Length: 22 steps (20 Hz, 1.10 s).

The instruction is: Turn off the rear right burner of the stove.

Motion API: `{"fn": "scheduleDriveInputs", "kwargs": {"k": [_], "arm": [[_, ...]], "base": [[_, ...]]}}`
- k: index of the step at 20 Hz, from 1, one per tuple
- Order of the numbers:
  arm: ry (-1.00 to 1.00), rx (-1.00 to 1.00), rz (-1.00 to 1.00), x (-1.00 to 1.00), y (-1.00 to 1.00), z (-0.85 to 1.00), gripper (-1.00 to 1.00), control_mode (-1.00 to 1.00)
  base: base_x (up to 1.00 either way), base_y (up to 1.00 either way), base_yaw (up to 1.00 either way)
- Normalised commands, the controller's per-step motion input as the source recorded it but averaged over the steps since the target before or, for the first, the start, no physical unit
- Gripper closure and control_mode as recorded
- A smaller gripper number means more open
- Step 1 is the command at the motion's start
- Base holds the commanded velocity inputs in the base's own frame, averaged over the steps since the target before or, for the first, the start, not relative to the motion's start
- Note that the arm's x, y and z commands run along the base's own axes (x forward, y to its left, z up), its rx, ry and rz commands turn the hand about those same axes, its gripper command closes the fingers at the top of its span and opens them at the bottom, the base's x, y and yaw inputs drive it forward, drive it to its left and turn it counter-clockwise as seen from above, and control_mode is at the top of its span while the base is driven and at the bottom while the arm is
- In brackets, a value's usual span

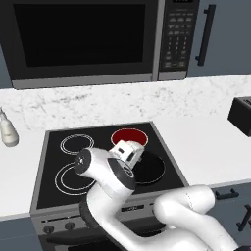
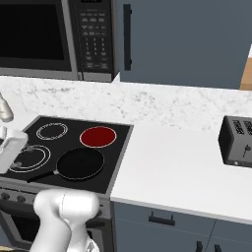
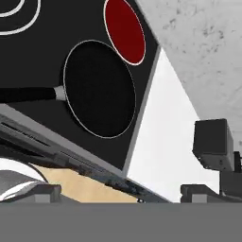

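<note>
We take the stove [image 1: 49, 147] as our landmark; it is a black glass cooktop set into the white counter [image 2: 167, 167], with a grey steel front panel carrying small dark knobs [image 1: 48, 229]; the rear right burner [image 2: 98, 136] sits at the back right corner of the stove and its disc glows red inside a thin white rim; we also see it in the left base view [image 1: 129, 137] and in the hand view [image 3: 124, 31]; directly in front of it on the stove rests a black frying pan [image 2: 80, 163], its handle pointing toward the left side of the stove; two white double-lined rings [image 2: 51, 131] mark the left half of the stove; the claw [image 3: 118, 191] hangs over the front part of the stove, near the pan, released, its jaws spread wide with nothing between them; above the stove hangs a black-and-steel microwave [image 1: 98, 39]; a dark toaster [image 2: 237, 141] stands on the counter well to the right of the stove; a pale bottle [image 1: 7, 128] stands just left of the stove
</note>
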Motion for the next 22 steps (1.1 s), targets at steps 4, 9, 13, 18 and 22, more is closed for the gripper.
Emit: {"fn": "scheduleDriveInputs", "kwargs": {"k": [4,9,13,18,22], "arm": [[0.02,-0.61,0.22,-0.36,1.0,-0.75,-1.0,-1.0],[0.05,-0.4,0.31,-0.26,0.73,-0.67,-1.0,-1.0],[0.0,-0.31,0.4,-0.16,0.44,-0.7,-1.0,-1.0],[0.01,-0.18,0.42,-0.09,0.1,-0.64,-1.0,-1.0],[0.1,-0.19,0.26,0.17,0.14,-0.43,-1.0,-1.0]], "base": [[0.0,0.0,0.0],[0.0,0.0,0.0],[0.0,0.0,0.0],[0.0,0.0,0.0],[0.0,0.0,0.0]]}}
